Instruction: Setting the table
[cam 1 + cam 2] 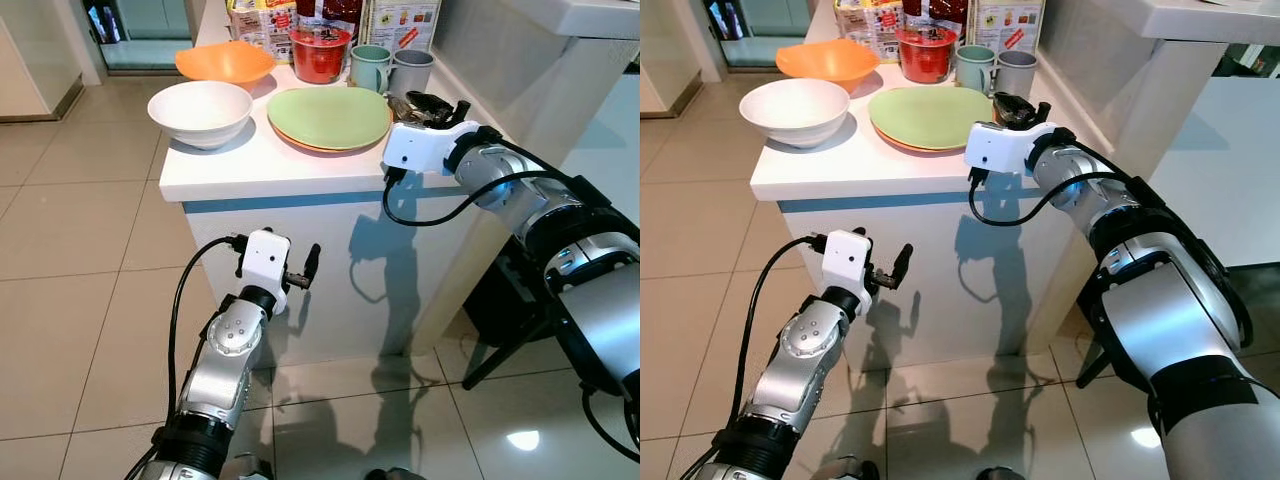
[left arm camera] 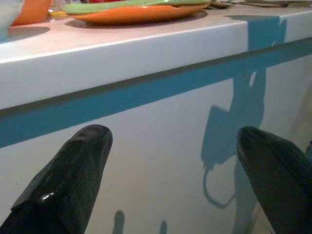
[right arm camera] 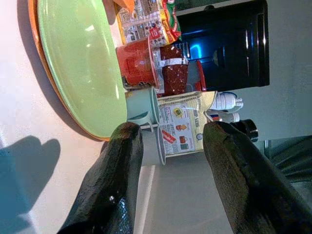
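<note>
The left hand [image 1: 308, 270] is seen nearest, held low at about 7 o'clock in the head views, in front of the white side panel of the desk [image 1: 300, 170]; its two glossy black fingers [image 2: 68, 180] are spread wide with nothing between them. A blue band is seen running under the smooth white top of the desk.

The right hand [image 1: 440, 108] is held over the near right corner of the desktop at about 2 o'clock, its fingers [image 3: 114, 190] spread apart and empty, just beside the plates. A shallow round green plate [image 1: 328, 117] is stacked on an orange plate [image 2: 131, 14], whose rim shows beneath it. At 10 o'clock of the stack a deep, glossy white bowl [image 1: 200, 112] is set, and beyond it a wide orange bowl [image 1: 225, 62]. At 12 o'clock a translucent red tub [image 1: 320, 52] is placed, with a pale green mug [image 1: 369, 67] and a grey mug [image 1: 411, 71] just beside it. Behind these, printed food packets [image 1: 265, 22] are propped; their lettering is too small to be read. A dark utensil pile [image 1: 415, 105] is seen near the right hand, its make-up unclear. The floor [image 1: 80, 220] is laid with pale glossy tiles.
</note>
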`<state>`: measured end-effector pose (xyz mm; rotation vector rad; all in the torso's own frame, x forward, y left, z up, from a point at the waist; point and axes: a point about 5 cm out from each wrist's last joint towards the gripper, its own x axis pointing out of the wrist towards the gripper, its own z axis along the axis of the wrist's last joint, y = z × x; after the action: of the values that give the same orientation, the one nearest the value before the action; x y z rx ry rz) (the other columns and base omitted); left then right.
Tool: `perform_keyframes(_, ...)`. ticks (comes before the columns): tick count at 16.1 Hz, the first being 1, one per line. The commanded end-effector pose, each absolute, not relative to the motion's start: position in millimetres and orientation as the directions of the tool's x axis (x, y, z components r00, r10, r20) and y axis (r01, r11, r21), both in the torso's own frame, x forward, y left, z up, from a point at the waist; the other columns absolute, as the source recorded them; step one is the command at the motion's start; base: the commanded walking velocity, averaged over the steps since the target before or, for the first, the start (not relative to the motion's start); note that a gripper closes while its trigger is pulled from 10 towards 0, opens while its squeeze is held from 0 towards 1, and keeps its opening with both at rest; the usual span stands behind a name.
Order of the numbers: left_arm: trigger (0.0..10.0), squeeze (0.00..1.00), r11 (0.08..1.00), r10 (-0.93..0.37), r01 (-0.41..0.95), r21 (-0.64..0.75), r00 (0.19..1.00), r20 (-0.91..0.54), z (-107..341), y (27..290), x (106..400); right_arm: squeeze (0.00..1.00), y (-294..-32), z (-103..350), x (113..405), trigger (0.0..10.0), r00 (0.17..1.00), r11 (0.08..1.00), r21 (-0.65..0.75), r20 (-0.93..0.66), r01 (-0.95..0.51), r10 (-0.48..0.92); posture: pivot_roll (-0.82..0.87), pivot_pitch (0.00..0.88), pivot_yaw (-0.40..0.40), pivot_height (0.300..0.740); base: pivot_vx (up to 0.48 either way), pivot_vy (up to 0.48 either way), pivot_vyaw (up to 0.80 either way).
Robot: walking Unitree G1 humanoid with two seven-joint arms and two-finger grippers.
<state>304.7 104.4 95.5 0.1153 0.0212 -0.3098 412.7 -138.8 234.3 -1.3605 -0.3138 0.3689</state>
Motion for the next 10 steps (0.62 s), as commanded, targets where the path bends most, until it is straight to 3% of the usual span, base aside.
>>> perform_keyframes(1, 10.0, 0.0, 0.939, -0.321, 0.325, 0.111, 0.946, -0.048, 96.3, 100.3, 303.8, 0.0, -138.9, 241.0, 414.0, 10.0, 0.903, 0.177, -0.982, 0.018, -0.065, 0.429, 0.07, 0.037, -0.026, 0.74, 0.0, -0.416, 0.0)
perform_keyframes(4, 10.0, 0.0, 0.942, -0.316, 0.319, 0.105, 0.948, -0.046, 95.7, 99.3, 302.7, 0.0, -140.5, 239.1, 413.4, 10.0, 0.903, 0.177, -0.982, 0.014, -0.069, 0.43, 0.06, 0.039, -0.025, 0.74, 0.359, -0.314, 0.0)
perform_keyframes(10, 10.0, 0.0, 0.956, -0.282, 0.285, 0.073, 0.958, -0.058, 93.3, 102.7, 302.4, 0.0, -141.4, 234.4, 412.4, 10.0, 0.901, 0.17, -0.982, -0.004, -0.087, 0.434, 0.06, 0.036, -0.035, 0.74, 0.457, 0.053, 0.0)
